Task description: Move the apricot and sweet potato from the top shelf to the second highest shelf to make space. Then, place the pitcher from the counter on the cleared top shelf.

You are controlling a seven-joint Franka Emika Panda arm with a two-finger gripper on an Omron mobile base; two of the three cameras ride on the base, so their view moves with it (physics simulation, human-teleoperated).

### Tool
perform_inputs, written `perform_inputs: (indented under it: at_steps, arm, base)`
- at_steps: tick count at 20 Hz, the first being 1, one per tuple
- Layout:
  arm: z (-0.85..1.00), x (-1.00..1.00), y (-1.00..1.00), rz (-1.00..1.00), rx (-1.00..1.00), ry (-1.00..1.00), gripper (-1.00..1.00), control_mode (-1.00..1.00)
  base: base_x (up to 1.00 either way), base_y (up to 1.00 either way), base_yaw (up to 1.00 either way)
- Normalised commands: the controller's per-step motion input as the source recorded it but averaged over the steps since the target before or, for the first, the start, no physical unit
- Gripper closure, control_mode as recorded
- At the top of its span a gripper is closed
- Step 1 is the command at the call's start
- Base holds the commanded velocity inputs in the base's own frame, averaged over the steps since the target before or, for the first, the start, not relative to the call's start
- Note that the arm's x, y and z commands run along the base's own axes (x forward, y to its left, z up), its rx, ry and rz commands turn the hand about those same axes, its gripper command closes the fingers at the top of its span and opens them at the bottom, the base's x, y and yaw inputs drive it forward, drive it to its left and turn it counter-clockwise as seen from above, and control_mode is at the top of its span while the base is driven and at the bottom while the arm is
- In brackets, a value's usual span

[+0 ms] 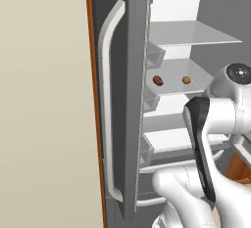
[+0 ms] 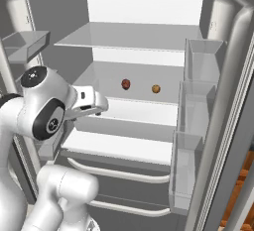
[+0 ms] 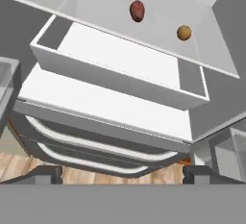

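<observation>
Fridge open. Gripper (image 3: 122, 174) jaws spread wide, holding nothing, in front of the lower shelves and well short of the food. Sweet potato (image 2: 126, 84) sits left, apricot (image 2: 156, 88) right, apart, both on one pale grey shelf (image 2: 99, 76) with another shelf (image 2: 134, 34) above it. Door bins (image 2: 196, 101) at far right.

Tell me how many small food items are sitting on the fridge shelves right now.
2. The sweet potato sits toward the left of a middle shelf, and the apricot lies apart to its right on the same shelf. Anything deeper on the shelf above could be hidden.
</observation>
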Motion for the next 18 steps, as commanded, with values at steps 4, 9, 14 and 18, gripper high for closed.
perform_inputs:
  at_steps: [4,9,14,18]
  arm:
    - [0.13,-0.46,0.27,-0.1,0.34,0.11,-1.0,-1.0]
    - [-0.02,-0.2,0.22,-0.09,0.22,0.01,-1.0,-1.0]
    - [-0.06,-0.17,0.06,-0.2,0.05,-0.01,-1.0,-1.0]
    - [-0.03,-0.13,0.05,-0.17,0.0,-0.06,-1.0,-1.0]
  base:
    - [0.0,0.0,0.0]
    - [0.0,0.0,0.0]
    - [0.0,0.0,0.0]
    - [0.0,0.0,0.0]
